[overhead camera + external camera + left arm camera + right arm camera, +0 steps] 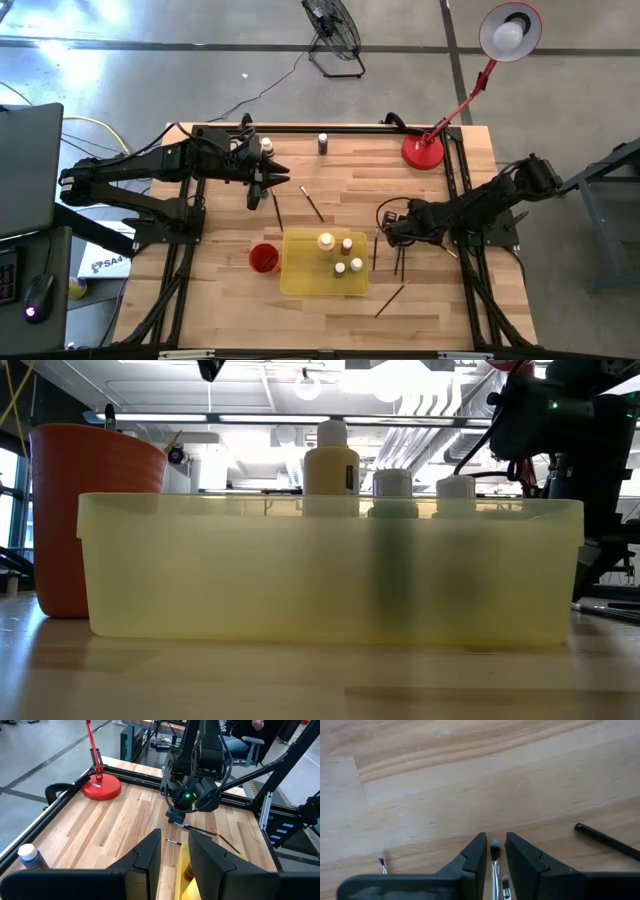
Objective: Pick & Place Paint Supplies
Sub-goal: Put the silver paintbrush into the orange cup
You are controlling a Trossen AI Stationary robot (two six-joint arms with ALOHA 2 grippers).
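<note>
The right arm's jaws (495,857) are down low over the wooden counter (470,780), narrowed around a thin dark paintbrush (495,852) whose bristle tip pokes up between them; they are not yet closed on it, with a second brush tip (505,882) just beside it. Another dark brush handle (607,842) lies apart on the boards. From above, this gripper sits just right of the flat translucent yellow tray (300,278), with a few loose brushes (400,262) scattered around it. The left arm's jaws (256,190) hang over the far-left part of the counter, a narrow gap showing between them and nothing in them; a dark brush (277,212) lies just below them and another (312,203) to the side. Four small pale-capped paint bottles (326,243) stand in the tray, a round red cup (263,257) touches its left edge, one dark bottle (323,143) stands alone near the back rail, and a red desk lamp (423,150) sits at the back right.
</note>
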